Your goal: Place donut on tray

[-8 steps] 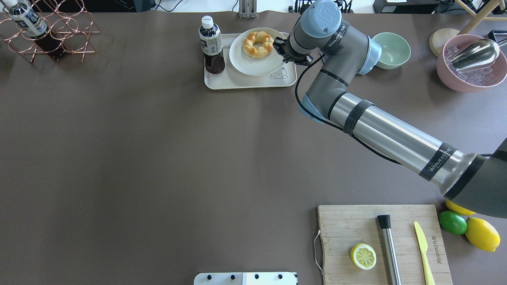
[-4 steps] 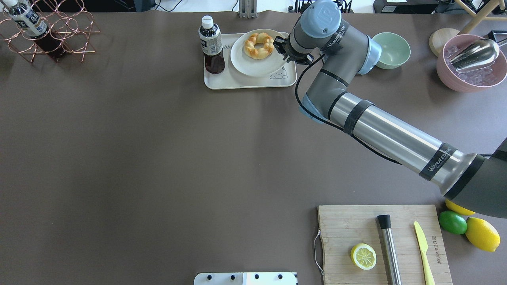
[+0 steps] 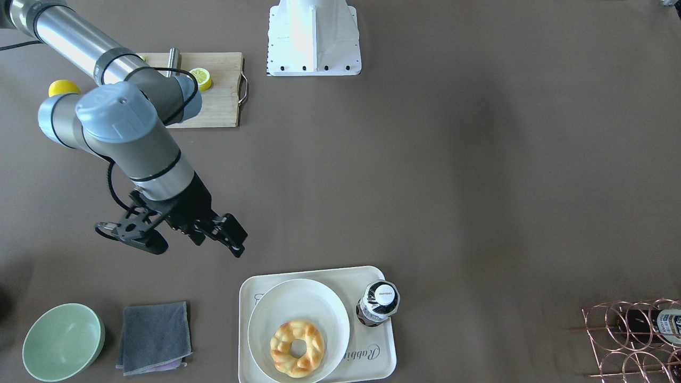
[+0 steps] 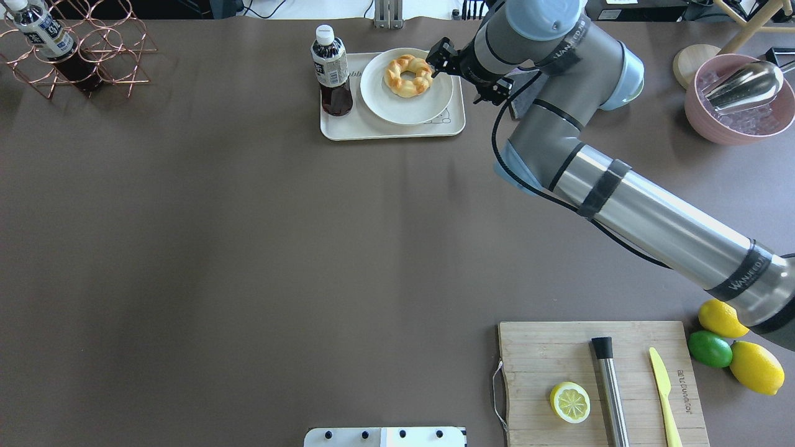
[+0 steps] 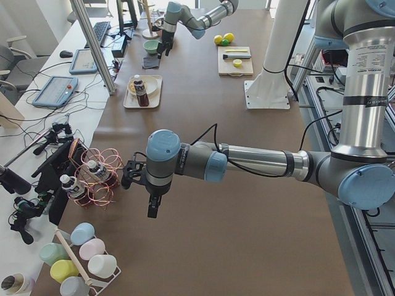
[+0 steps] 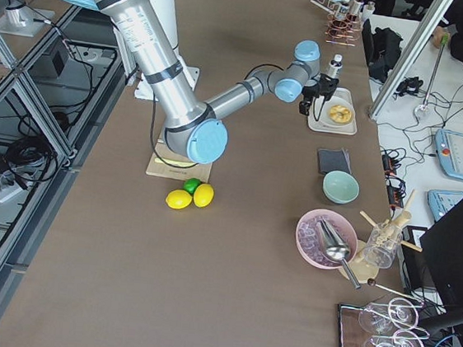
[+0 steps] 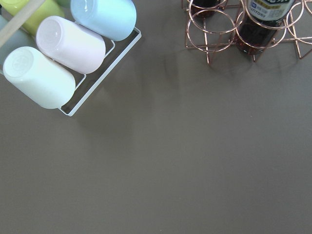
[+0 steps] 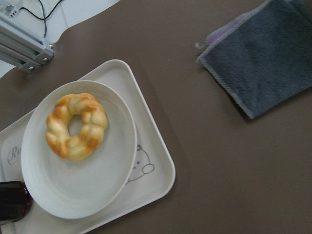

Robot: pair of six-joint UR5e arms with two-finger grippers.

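The donut lies on a white round plate, which sits on the cream tray beside a dark bottle. It also shows in the front view and the right wrist view. My right gripper is open and empty, raised just right of the tray and clear of the plate; the front view shows its fingers spread. My left gripper shows only in the left side view, near the copper rack; I cannot tell whether it is open or shut.
A grey cloth and a green bowl lie beside the tray. A cutting board with a lemon half is at the near right. A pink bowl and a copper bottle rack stand at the far corners.
My right gripper has let go of the plate's rim and drawn up and to the right, away from the tray. The plate and donut stay on the tray.
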